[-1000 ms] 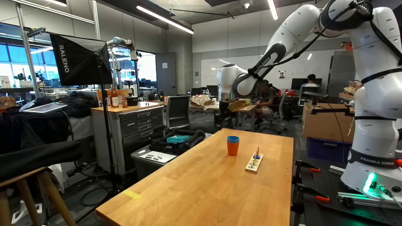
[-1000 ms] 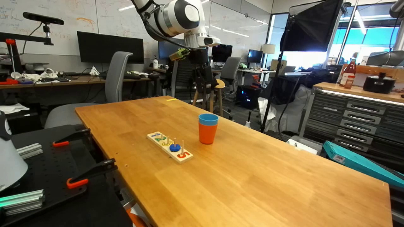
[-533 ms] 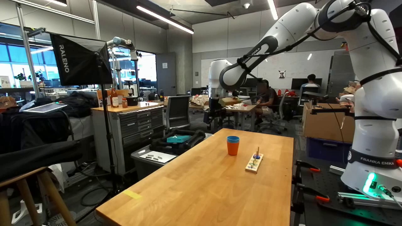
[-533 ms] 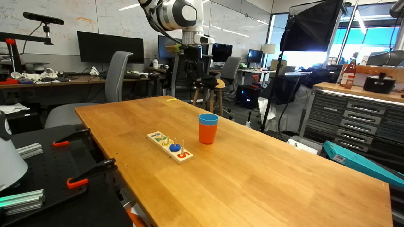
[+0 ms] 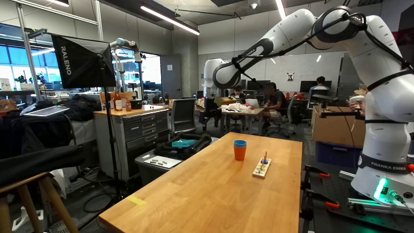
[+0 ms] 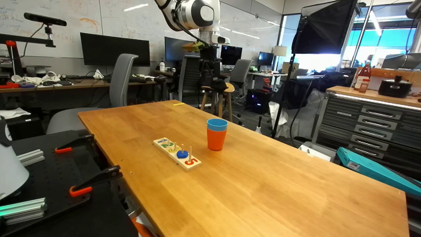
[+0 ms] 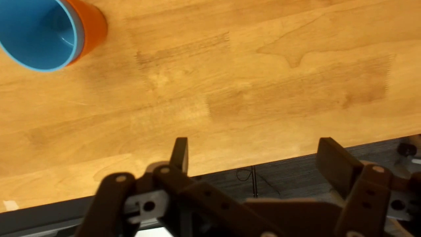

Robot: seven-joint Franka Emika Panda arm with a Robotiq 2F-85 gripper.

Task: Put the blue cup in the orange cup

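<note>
The blue cup (image 5: 240, 143) sits nested inside the orange cup (image 5: 239, 154). Only the blue cup's upper band shows above the orange rim. They stand upright on the wooden table, also in an exterior view as the blue cup (image 6: 217, 124) and orange cup (image 6: 216, 141). In the wrist view the blue cup's open mouth (image 7: 36, 36) is at the top left, with the orange wall (image 7: 94, 28) around it. My gripper (image 7: 253, 141) is open and empty, above the table's edge and apart from the cups. In an exterior view the gripper (image 6: 210, 84) hangs above table height.
A wooden peg board (image 6: 177, 154) with a blue ring lies beside the cups on the table (image 6: 279, 184). Black clamps (image 6: 95, 179) grip the table edge on the robot's side. A teal box (image 6: 375, 169) and a drawer cabinet (image 5: 142, 129) stand beyond the opposite edge.
The arm has reached further out, and the gripper has moved left in an exterior view, away from the cups. The nested cups and peg board have not moved.
</note>
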